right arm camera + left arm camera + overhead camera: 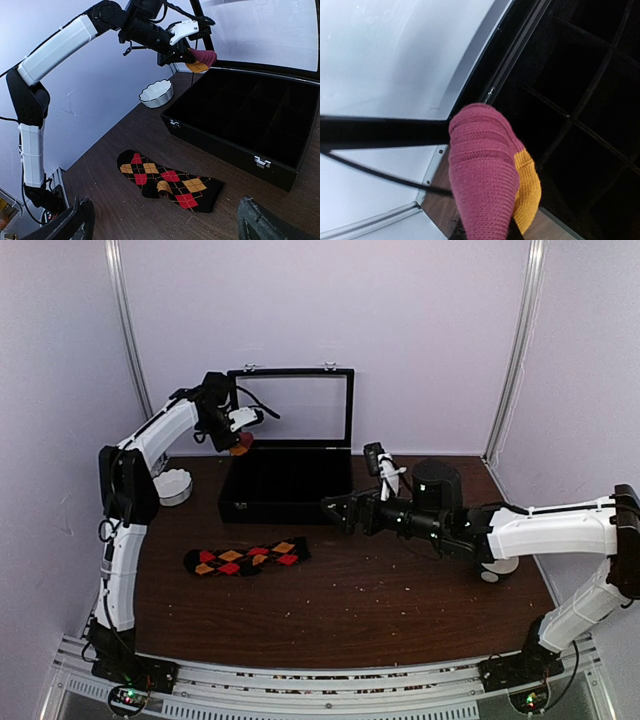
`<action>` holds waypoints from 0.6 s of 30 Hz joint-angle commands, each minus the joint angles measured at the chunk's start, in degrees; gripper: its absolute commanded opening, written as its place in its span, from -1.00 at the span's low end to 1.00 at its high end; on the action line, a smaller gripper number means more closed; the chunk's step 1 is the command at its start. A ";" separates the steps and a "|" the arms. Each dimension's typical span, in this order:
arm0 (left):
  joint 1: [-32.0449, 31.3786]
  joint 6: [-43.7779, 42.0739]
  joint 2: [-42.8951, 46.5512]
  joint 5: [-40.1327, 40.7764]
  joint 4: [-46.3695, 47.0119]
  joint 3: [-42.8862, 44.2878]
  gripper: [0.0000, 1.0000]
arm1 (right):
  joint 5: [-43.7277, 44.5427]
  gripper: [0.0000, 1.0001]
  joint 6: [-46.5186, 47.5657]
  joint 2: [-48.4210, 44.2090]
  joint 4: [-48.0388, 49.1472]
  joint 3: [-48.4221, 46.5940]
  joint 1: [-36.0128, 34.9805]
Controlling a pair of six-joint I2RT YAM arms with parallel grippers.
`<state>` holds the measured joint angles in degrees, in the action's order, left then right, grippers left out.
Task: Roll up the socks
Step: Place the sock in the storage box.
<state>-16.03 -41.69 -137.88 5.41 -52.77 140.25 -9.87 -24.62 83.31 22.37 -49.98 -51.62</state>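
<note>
The black argyle sock [247, 558] [167, 180] lies flat on the wooden table, left of centre. The pink striped sock [485, 185] with its orange toe [527, 185] is bunched in a roll. My left gripper [238, 436] [485, 234] is shut on it, raised above the back left corner of the black box [285, 502]. That sock [201, 57] also shows in the right wrist view. My right gripper [333, 513] [172, 225] is open and holds nothing. It hovers low over the table, right of the argyle sock and in front of the box.
The black box has divided compartments [580, 100] and an upright glass lid [295, 405]. A white bowl [172, 485] [156, 92] sits left of the box. A white round object [497, 568] stands at the right.
</note>
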 commanded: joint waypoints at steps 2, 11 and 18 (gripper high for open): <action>-1.29 -5.75 -3.94 5.31 8.95 -0.41 -1.00 | -1.38 1.00 -1.44 -0.08 3.84 2.61 0.14; -2.41 -11.81 -9.01 9.45 15.51 1.13 -1.00 | -1.82 1.00 -3.58 -0.84 6.31 5.87 0.49; -2.61 -15.43 -11.39 11.61 18.28 1.16 -1.00 | -2.17 1.00 -4.96 -1.40 8.04 7.82 0.68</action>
<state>-18.44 -53.82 -145.95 15.07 -40.80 140.22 -11.14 -28.42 83.24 27.99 -43.24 -51.33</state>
